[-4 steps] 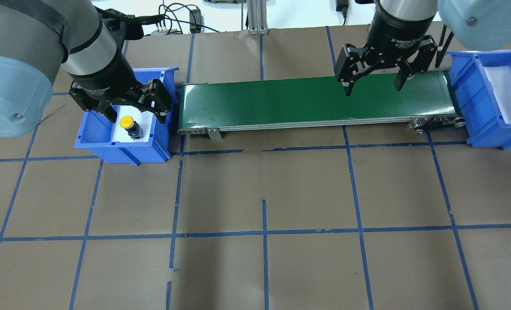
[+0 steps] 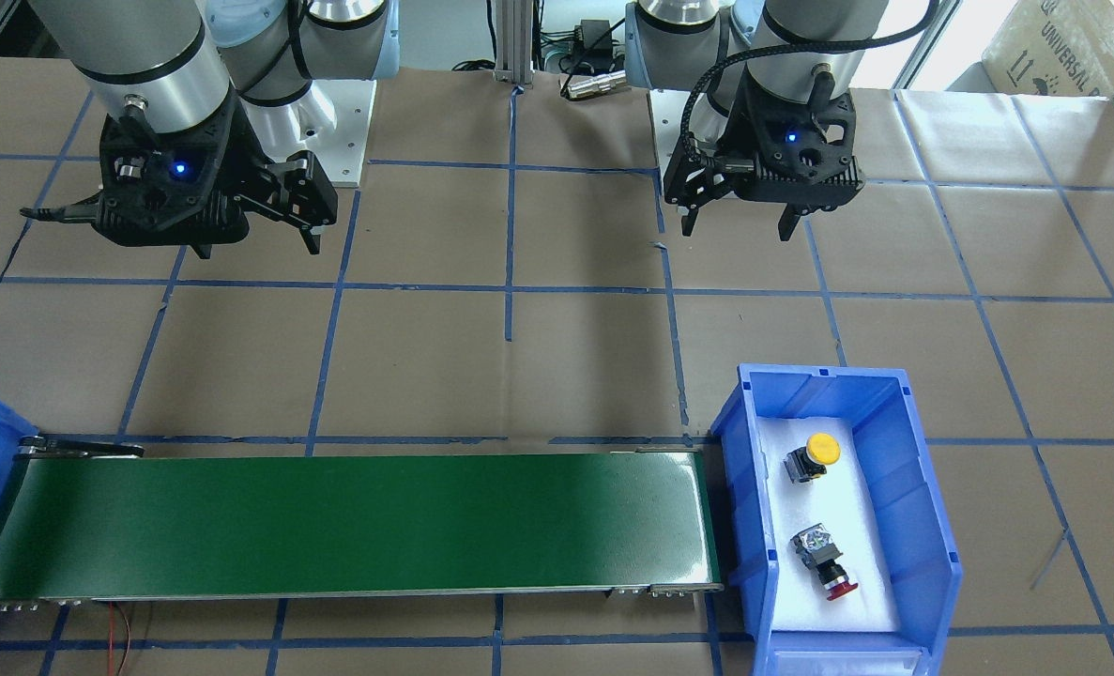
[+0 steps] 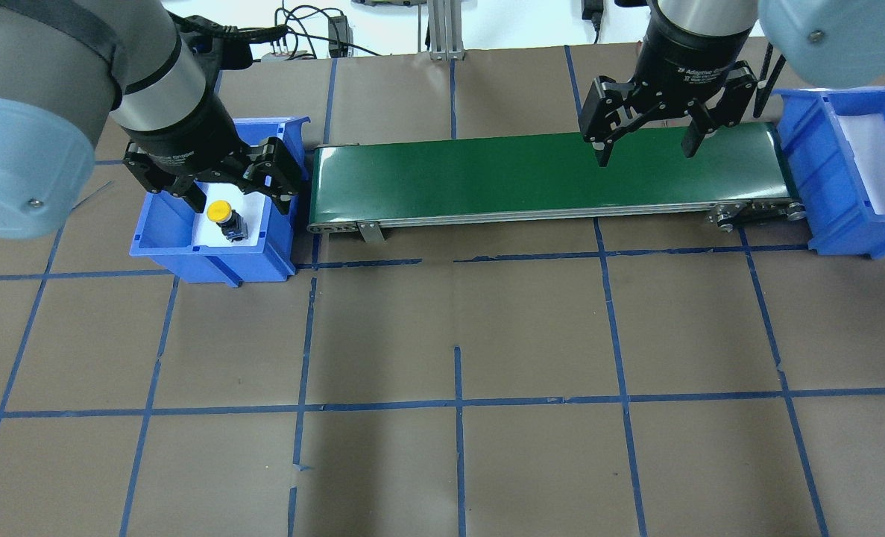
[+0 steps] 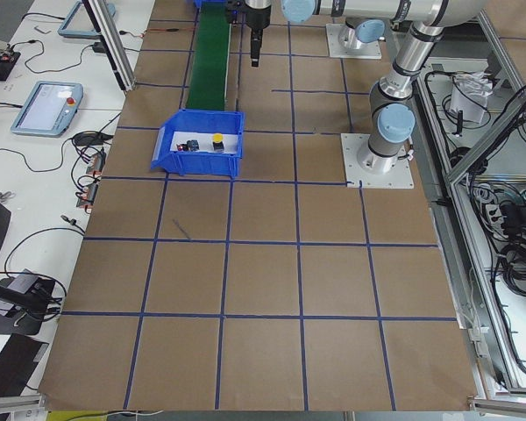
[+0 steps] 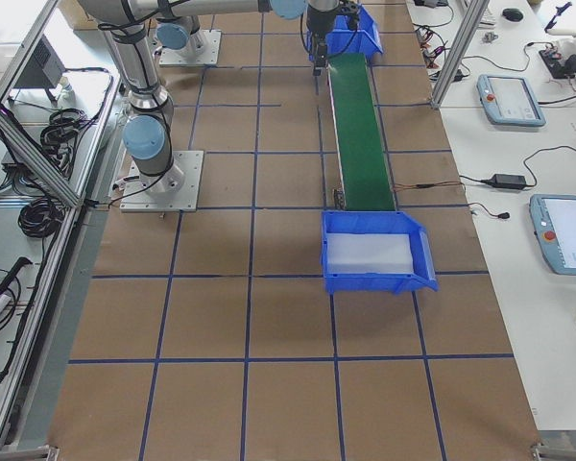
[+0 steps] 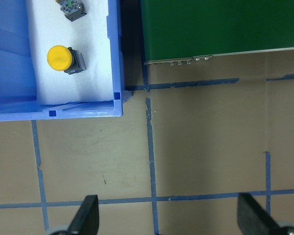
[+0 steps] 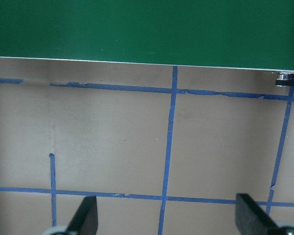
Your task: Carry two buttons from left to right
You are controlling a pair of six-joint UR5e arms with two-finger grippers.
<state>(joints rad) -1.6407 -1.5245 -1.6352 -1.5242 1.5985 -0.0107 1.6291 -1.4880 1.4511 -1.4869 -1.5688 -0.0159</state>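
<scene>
Both spread, left tool [image 2: 737, 228] and right tool [image 2: 258, 249] hang empty; yellow button [image 2: 815, 455] and red button [image 2: 824, 563] lie in blue bin [image 2: 913, 451].

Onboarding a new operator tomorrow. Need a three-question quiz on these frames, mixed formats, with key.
1. True or false: the yellow button and the red button both lie in the left bin.
2. The left end effector and the right end effector are: A) both open B) both shut C) left shut on a button, right open.
3. Fill in: of the two buttons, the one nearer the robot's base has a ___ cap.
Key: 1 true; 2 A; 3 yellow.
</scene>
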